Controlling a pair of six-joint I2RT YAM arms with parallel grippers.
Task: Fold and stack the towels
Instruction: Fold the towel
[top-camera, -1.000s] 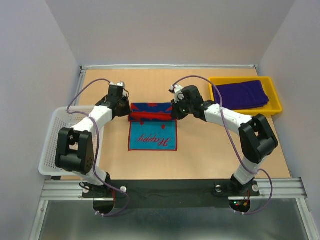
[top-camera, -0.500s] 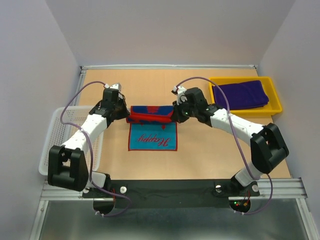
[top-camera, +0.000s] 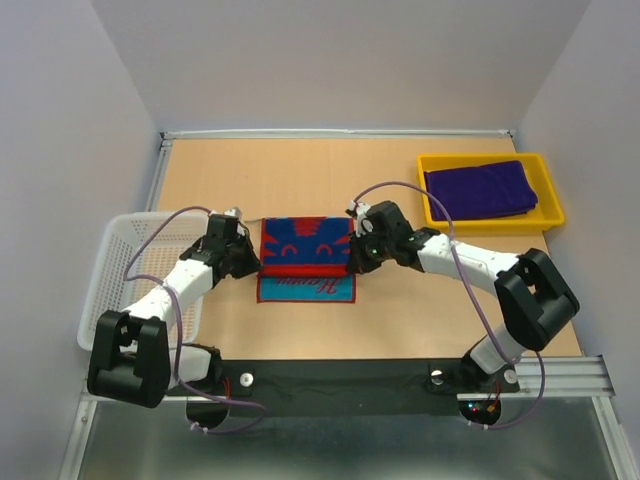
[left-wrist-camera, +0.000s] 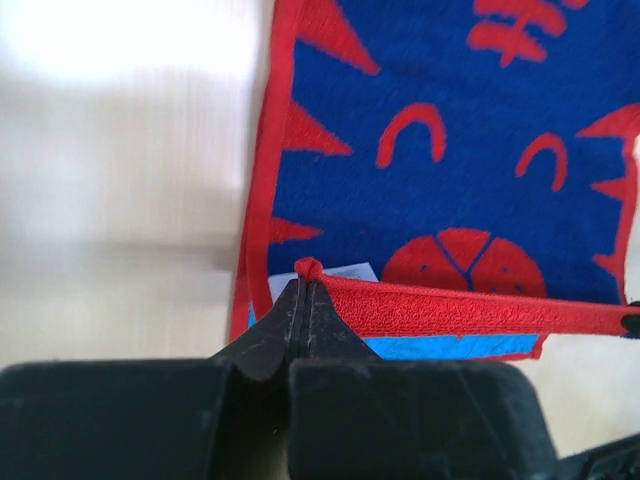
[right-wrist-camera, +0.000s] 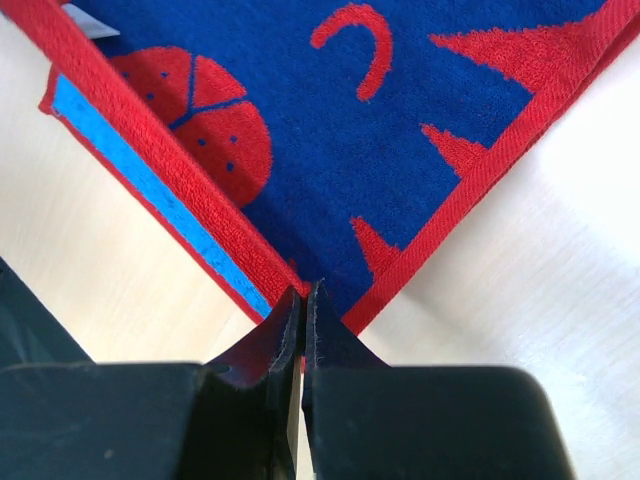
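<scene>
- A light wooden table fills the middle of the overhead view, its surface smooth and pale tan.
- Plain pale grey walls close in the table at the back and on both sides.
- A metal rail runs along the near edge of the table, and both white-and-black arms are bolted to it.
- The patterned towel lies near the middle of the table, between the two arms, with its near folded edge held up. Its upper face is deep blue with red shapes and a red border.
- The towel is folded over itself. A light-blue strip with red lettering shows along its near edge, under the blue layer.
- The left gripper has its fingers pressed together, pinching the red edge at the towel's near left corner, beside a small white label.
- The right gripper has its fingers pressed together on the red border at the towel's near right corner.
- A yellow tray sits at the far right of the table, well apart from the patterned towel.
- A folded purple towel lies inside the tray.
- A white mesh basket sits at the left edge of the table, just beside the left arm.
</scene>
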